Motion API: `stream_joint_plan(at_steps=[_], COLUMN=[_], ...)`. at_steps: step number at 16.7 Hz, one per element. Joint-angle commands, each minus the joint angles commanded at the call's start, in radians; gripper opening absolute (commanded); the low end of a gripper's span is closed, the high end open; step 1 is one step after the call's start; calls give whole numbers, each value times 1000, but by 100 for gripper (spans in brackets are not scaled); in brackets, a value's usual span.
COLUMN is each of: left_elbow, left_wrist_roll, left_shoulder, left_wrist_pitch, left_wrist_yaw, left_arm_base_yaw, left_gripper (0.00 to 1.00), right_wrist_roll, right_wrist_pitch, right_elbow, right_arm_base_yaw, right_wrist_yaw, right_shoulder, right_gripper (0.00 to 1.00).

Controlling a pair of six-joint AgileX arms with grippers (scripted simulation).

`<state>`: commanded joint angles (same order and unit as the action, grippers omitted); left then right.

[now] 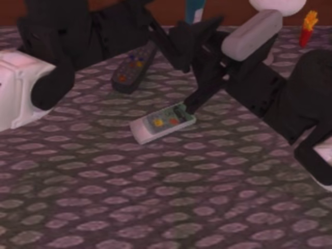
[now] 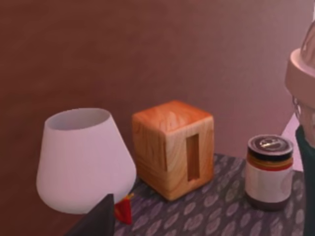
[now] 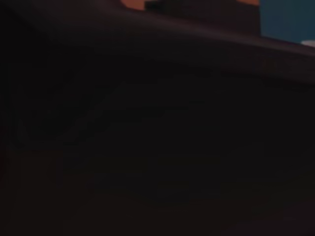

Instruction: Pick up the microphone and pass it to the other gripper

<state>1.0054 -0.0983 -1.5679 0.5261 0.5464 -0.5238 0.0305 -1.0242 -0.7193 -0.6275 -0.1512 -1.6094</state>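
Count, top view: two remotes on the table — one black remote, one grey-white remote with coloured buttons. One microphone, only its teal handle showing at the far edge. Two arms, left arm and right arm. One small red-and-yellow object at far right.

Left wrist view: one white lampshade-shaped object, one wooden block with one slot, one jar — dark lid.

Right wrist view dark.

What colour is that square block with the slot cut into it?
Warm orange-brown wood grain; the block shows best in the left wrist view.
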Motion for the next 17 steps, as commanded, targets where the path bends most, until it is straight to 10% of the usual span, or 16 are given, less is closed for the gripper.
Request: stream_joint_plan(at_steps=[4, 17], left_elbow=[1, 1], left_wrist_roll=[0, 0], left_shoulder=[-1, -1], left_wrist_pitch=[0, 0], left_wrist_yaw=[-1, -1], left_arm_base_yaw=[-1, -1], left_gripper=[100, 2], right_wrist_roll=[0, 0], right_wrist_pitch=[0, 0], right_elbow=[0, 0], right_arm_base_yaw=[0, 0], right_wrist_yaw=[0, 0], right_shoulder=[0, 0], right_gripper=[0, 0])
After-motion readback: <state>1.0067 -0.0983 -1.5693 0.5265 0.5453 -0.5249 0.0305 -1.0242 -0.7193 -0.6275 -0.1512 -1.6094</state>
